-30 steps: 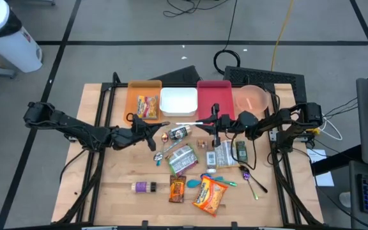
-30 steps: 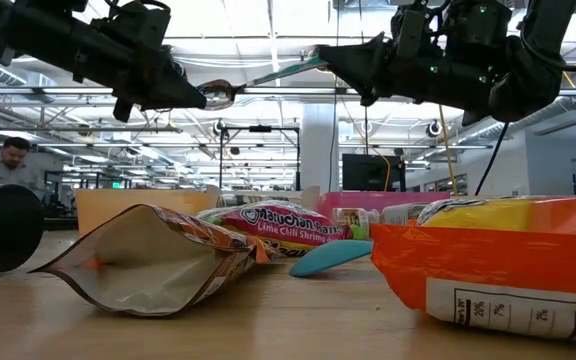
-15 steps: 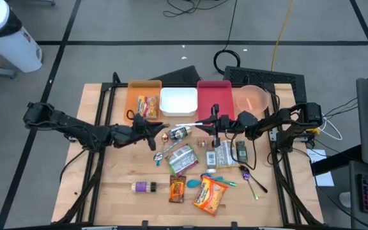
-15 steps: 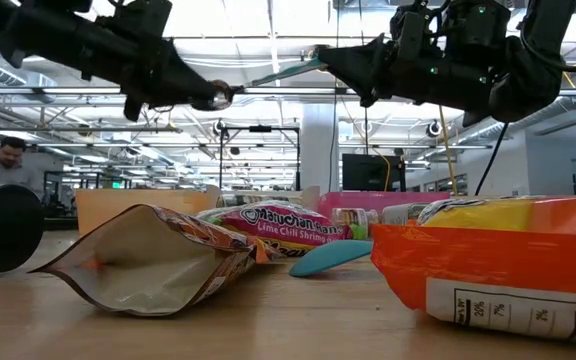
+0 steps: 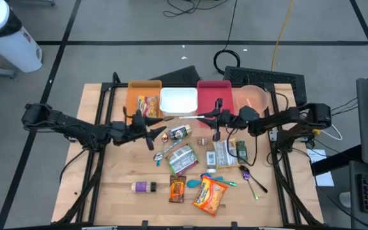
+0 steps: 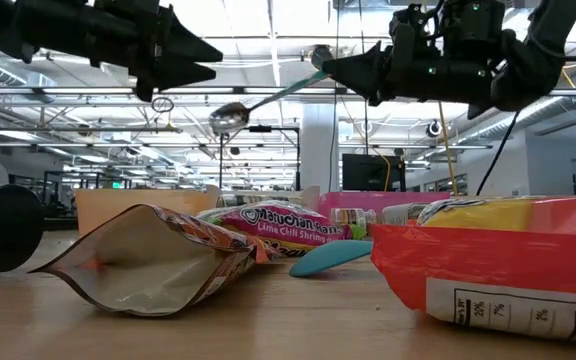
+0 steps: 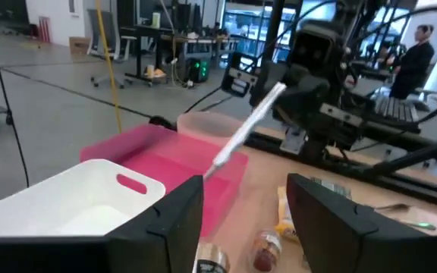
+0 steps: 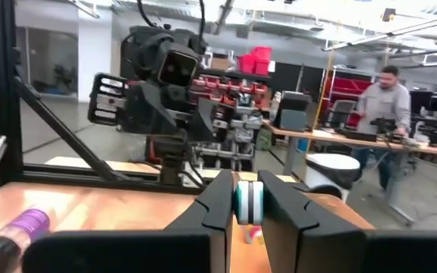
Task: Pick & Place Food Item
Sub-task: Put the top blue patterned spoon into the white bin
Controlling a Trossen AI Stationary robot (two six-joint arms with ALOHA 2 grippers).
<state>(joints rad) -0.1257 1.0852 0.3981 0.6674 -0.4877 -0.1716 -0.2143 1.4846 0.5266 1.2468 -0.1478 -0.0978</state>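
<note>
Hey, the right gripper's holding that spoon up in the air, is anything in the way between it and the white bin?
Nothing visible blocks it. The right gripper holds the spoon by its handle end, above the table, right at the white bin's near edge. The left gripper hangs open beside the spoon's bowl, apart from it and not on the bin's side.

A robotics lab set in a large open-plan hall. The wooden tabletop (image 5: 120, 172) sits in a black metal frame (image 5: 101, 96) on a grey floor marked with dark lines, with cables (image 5: 235, 61) trailing across it. Beyond the tabletop stretch rows of desks with monitors (image 6: 368, 170), office chairs (image 7: 101, 34), red storage bins (image 8: 256, 59) and long ceiling lights (image 6: 268, 40). A person (image 8: 385, 102) stands working at a far desk.
</note>
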